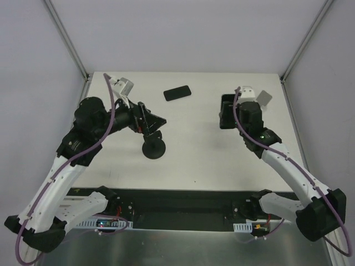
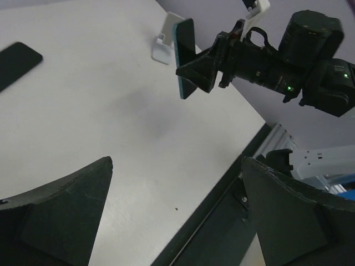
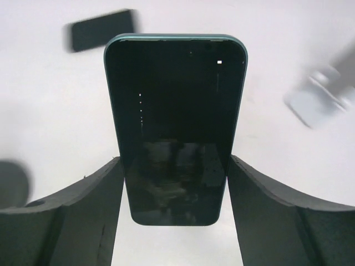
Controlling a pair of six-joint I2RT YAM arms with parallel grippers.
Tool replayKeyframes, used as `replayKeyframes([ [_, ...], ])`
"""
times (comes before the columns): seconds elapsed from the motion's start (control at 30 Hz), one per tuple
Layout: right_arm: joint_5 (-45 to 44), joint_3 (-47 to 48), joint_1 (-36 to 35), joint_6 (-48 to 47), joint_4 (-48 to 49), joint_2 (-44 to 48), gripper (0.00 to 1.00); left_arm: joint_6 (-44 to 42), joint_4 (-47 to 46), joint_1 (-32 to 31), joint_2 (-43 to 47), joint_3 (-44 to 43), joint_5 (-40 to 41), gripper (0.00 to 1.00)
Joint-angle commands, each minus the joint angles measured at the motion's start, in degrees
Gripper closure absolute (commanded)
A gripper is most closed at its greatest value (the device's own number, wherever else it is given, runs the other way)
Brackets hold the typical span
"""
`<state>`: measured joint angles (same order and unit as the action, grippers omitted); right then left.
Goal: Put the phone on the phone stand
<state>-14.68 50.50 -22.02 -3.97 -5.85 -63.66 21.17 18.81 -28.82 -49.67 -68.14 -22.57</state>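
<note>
The phone (image 1: 177, 92), slim and black, lies flat at the back middle of the table; it also shows in the left wrist view (image 2: 15, 64) and, blurred, in the right wrist view (image 3: 102, 29). The silver-grey phone stand (image 1: 264, 98) sits at the back right, with nothing on it (image 2: 163, 41). My right gripper (image 1: 226, 113) hovers just left of the stand, shut on a second, teal-edged phone (image 3: 175, 122) gripped by its long sides (image 2: 186, 55). My left gripper (image 1: 155, 123) hangs open and holds nothing (image 2: 176, 166).
A black holder with a round disc base (image 1: 153, 148) stands just below my left gripper, left of centre. The table's dark front edge (image 2: 222, 199) runs well clear of the left fingers. White walls and metal frame posts (image 1: 69, 44) close in the back corners.
</note>
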Motion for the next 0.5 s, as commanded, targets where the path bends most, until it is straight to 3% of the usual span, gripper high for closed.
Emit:
replayKeyframes([
  [0.0, -2.9, 6.4, -13.5, -4.7, 3.0, 3.5, 0.99, 6.9, 0.4, 0.6, -7.7, -5.9, -14.2, 0.01],
  [0.13, -5.0, 9.2, -26.3, -3.9, 3.4, 3.2, 0.99, 7.3, -0.9, 0.6, -12.4, -8.5, -15.0, 0.03],
  [0.3, -8.1, 9.9, -34.9, -4.9, 5.6, 2.5, 0.99, 9.1, -3.2, 0.4, -15.3, -7.5, -16.4, 0.06],
  [0.43, -9.3, 9.6, -39.2, -5.2, 8.7, 2.8, 0.99, 11.9, -7.2, 0.3, -16.3, -4.4, -16.3, 0.18],
  [0.47, -10.4, 9.2, -39.7, -5.2, 9.6, 2.8, 0.99, 12.4, -8.6, 0.3, -16.4, -3.4, -16.1, 0.27],
])
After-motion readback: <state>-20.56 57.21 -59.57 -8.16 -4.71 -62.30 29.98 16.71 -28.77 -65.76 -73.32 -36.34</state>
